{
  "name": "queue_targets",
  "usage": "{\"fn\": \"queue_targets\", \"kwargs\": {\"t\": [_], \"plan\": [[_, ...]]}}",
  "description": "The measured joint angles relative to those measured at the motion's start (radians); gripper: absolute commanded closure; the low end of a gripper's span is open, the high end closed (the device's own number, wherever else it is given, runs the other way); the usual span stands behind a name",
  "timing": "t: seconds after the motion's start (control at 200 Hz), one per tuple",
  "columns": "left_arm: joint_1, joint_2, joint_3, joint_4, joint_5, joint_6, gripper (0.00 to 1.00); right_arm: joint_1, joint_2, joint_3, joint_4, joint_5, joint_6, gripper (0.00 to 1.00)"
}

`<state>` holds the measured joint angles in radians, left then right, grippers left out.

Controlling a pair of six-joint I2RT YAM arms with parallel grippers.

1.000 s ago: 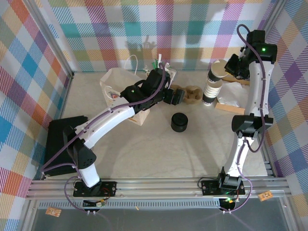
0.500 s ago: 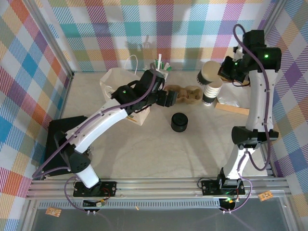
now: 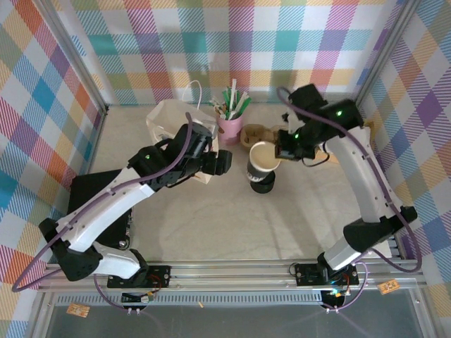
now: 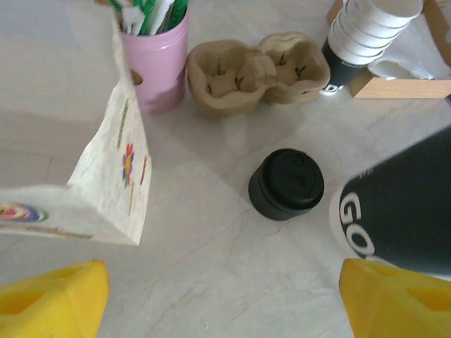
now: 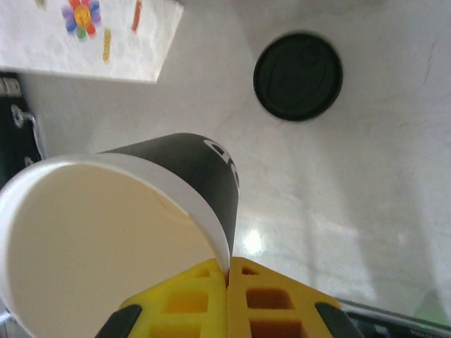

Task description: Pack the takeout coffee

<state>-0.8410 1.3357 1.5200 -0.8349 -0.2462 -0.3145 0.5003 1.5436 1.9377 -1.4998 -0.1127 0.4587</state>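
1. The right hand point(image 3: 282, 149) has swung from the far right of the desk point(image 3: 211, 225) to the middle, and it brought a takeout cup point(image 3: 262, 156) with it.
2. Its fingers are pinched shut on the cup's rim. The wrist view shows the cup point(image 5: 190, 169) tilted and open-topped, with no lid on it.
3. The cup now hangs well above the black lid stack point(image 3: 262, 183) and off to one side of it, not resting on the desk.
4. The cup stack point(image 4: 366, 32) sits where it was, by the wooden block.
5. The left hand point(image 3: 220, 162) has pulled back from the cardboard carrier point(image 4: 257, 67) toward the paper bag point(image 3: 165, 123). Its jaws are wide apart with nothing between them.
6. Judgement: the cup is picked but not yet positioned for lidding. The lid, then the carrier or bag, look to be still ahead, so packing is barely begun.
7. Risk: a thin rim pinch on a tilted cup could slip.
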Motion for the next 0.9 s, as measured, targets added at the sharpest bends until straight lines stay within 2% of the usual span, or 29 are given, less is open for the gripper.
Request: {"fn": "queue_targets", "kwargs": {"t": [0.22,0.49,0.67,0.9], "plan": [[0.005,-0.055,-0.061,-0.011,-0.001,-0.055,0.16,0.16,-0.109,-0.314,0.156,0.039,0.023,1.0],[0.006,-0.066,-0.185,0.014,0.022,-0.126,0.16,0.168,-0.174,-0.604,0.375,0.07,-0.035,1.0],[0.006,-0.069,-0.259,0.042,0.042,-0.188,0.15,0.168,-0.137,-0.661,0.488,0.063,-0.079,1.0],[0.006,-0.099,-0.367,0.144,0.047,-0.203,0.16,0.168,-0.082,-0.692,0.584,0.046,-0.109,1.0]]}}
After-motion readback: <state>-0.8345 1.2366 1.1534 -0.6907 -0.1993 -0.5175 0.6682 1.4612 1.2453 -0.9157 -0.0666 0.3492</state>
